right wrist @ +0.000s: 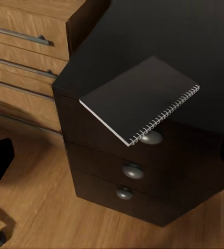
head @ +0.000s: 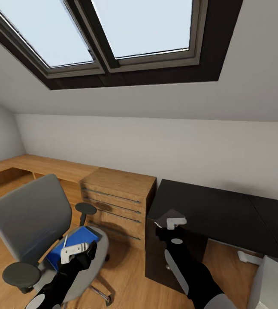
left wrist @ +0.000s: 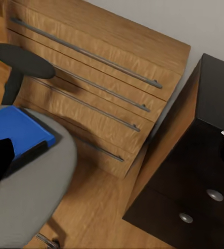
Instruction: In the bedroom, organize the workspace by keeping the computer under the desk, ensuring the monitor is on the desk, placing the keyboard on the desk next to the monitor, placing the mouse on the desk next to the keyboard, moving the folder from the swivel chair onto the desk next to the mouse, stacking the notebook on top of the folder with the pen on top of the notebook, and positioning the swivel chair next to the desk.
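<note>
Two arms work at once: our left gripper (head: 77, 250) hovers over the blue folder (head: 77, 243) on the swivel chair (head: 31, 223), its jaws' state unclear to us. Our right gripper (head: 173, 223) seems to hold the notebook (right wrist: 140, 98) above the desk (head: 216, 210) corner; next we judge the notebook must reach the desk first.

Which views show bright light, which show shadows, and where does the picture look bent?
Head view: skylight glows palely, wall lines bow, the chair is evenly lit. Left wrist view: drawer handles cast thin shadows on the wooden dresser. Right wrist view: the dark notebook nearly merges with the black desk.
</note>
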`<state>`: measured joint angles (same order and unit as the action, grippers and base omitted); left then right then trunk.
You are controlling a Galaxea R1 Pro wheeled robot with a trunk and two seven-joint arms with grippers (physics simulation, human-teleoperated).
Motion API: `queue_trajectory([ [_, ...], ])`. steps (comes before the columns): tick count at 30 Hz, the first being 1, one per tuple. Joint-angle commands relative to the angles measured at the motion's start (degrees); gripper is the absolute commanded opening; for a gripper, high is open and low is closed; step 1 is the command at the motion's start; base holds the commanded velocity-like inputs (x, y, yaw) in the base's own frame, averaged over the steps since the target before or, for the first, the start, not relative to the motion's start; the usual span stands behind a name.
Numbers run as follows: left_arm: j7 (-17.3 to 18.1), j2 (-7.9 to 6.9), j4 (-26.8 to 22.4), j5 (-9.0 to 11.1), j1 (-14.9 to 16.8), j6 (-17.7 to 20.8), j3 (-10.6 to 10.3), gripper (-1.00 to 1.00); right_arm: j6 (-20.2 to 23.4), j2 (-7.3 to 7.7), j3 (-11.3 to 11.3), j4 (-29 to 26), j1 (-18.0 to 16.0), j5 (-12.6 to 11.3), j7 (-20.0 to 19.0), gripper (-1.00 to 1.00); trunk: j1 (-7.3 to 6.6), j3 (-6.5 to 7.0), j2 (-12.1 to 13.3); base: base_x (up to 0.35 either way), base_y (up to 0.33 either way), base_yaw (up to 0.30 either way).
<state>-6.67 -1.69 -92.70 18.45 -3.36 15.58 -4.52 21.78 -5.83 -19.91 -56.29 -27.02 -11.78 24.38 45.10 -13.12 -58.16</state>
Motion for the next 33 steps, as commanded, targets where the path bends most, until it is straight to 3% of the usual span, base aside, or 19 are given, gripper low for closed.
queue_trajectory([
  [1,-0.53,-0.06,-0.11,0.58,0.02,0.22,-0.14,1.0,0.15,0.03,-0.24,-0.04,-0.05,-0.43,0.5,1.0,-0.22,0.12,0.36,0.0,0.0,0.275],
  [17,-0.55,-0.06,-0.03,0.54,0.02,0.42,-0.07,1.0,0.12,0.02,-1.33,0.04,-0.05,-0.35,0.5,1.0,-3.73,2.99,6.78,0.0,0.0,0.275],
  [33,-0.61,-0.13,-0.02,0.53,0.02,0.4,0.33,1.0,0.14,0.02,-1.53,0.12,-0.05,-0.35,0.5,1.0,-3.73,2.71,6.78,0.0,0.0,0.275],
])
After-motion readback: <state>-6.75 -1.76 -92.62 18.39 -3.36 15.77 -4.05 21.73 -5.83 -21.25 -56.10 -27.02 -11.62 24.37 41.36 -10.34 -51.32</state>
